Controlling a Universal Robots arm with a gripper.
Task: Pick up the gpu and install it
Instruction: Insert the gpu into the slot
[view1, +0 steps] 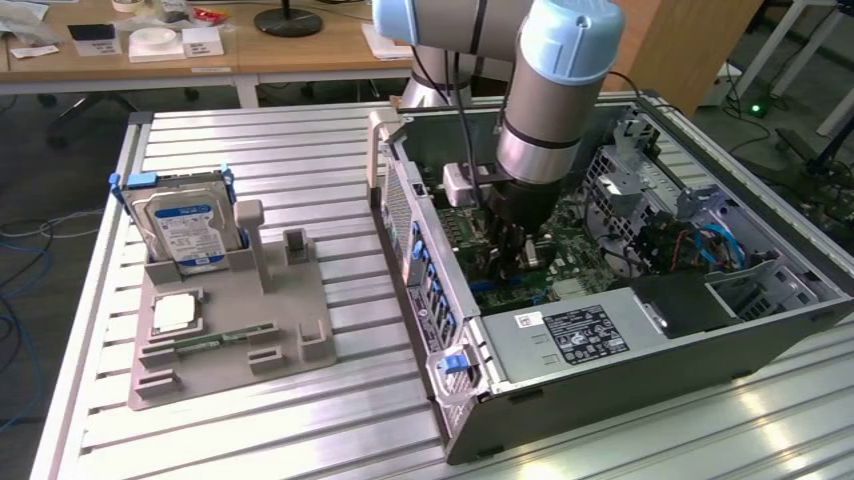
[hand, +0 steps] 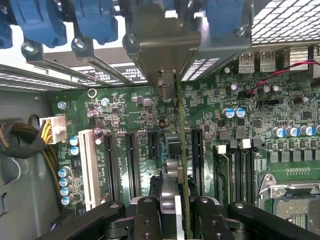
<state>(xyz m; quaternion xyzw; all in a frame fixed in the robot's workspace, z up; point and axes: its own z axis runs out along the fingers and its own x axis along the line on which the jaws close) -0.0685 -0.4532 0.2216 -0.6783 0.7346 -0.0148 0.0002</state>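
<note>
Tool (hand: 175, 212) grips gpu (hand: 181, 150) inside computer case (view1: 747, 330); above motherboard (hand: 125, 115).

Silver-grey robot arm (view1: 547, 110) with pale blue joint caps and a black gripper (view1: 514, 245).

Using the open computer case (view1: 641, 330) as the landmark: above it, the arm shows as a thick round tube of brushed silver-grey metal, topped by a smooth pale blue cap, with a dark band and a bright metal ring lower down. A thin black cable runs down the tube beside a small light grey box. In the wrist view, the gripper (hand: 180, 215) is matt black, built of rounded jointed links fastened with round dark screws.
</note>
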